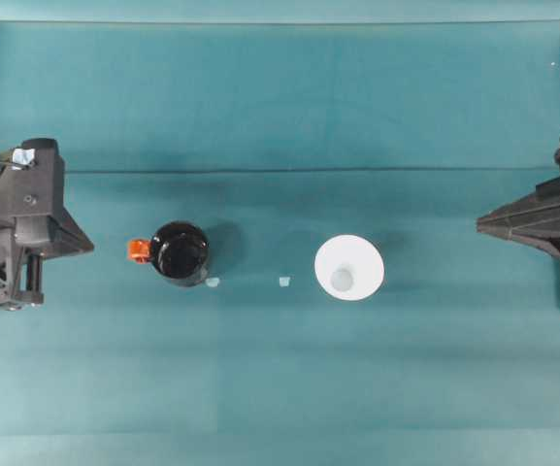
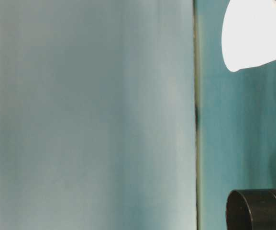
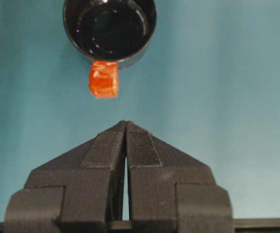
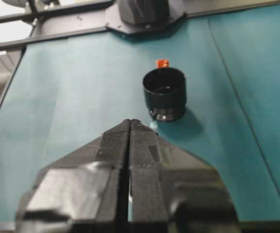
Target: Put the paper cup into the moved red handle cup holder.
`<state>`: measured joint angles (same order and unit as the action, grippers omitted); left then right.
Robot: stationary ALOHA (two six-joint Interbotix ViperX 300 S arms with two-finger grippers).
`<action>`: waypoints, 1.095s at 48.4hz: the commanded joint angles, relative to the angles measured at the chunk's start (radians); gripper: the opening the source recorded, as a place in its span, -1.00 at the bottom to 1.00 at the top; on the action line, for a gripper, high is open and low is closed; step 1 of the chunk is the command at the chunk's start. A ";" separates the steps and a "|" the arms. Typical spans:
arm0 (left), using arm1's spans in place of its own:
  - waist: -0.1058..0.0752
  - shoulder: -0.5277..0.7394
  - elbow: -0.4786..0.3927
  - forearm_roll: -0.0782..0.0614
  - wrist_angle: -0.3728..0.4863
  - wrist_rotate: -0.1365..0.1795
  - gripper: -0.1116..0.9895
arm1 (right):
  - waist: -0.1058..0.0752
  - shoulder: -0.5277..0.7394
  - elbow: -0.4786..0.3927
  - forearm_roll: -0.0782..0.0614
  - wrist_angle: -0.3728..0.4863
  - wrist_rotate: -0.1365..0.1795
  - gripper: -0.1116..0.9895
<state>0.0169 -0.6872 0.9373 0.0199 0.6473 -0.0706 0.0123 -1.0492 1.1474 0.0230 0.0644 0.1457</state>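
Paper cup [image 1: 349,268] upright, mid-table, well right of red handle cup holder [image 1: 180,252], handle pointing twd left gripper [image 3: 125,127], jaws closed, empty, right gripper [image 4: 130,124] likewise, both well apart from holder.

Left hand [image 3: 125,127] fingers pressed together, right hand [image 4: 130,124] likewise closed, both empty

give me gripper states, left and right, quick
left gripper: closed, holding nothing.
right gripper: closed, holding nothing.
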 commanded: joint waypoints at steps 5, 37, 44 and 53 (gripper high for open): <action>0.005 0.003 -0.021 0.003 -0.002 -0.003 -0.49 | 0.002 0.008 -0.021 0.002 -0.005 0.008 -1.00; 0.057 0.074 -0.012 0.003 -0.015 0.040 0.93 | 0.003 0.008 -0.018 0.002 -0.005 0.012 -1.00; 0.083 0.130 -0.018 0.003 -0.071 0.110 0.93 | 0.002 0.008 -0.018 0.002 -0.005 0.014 -1.00; 0.083 0.250 -0.048 0.003 -0.091 0.124 0.93 | 0.002 0.008 -0.017 0.002 -0.005 0.014 -1.00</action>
<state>0.0982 -0.4786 0.9204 0.0199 0.5660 0.0568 0.0123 -1.0492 1.1474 0.0230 0.0644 0.1503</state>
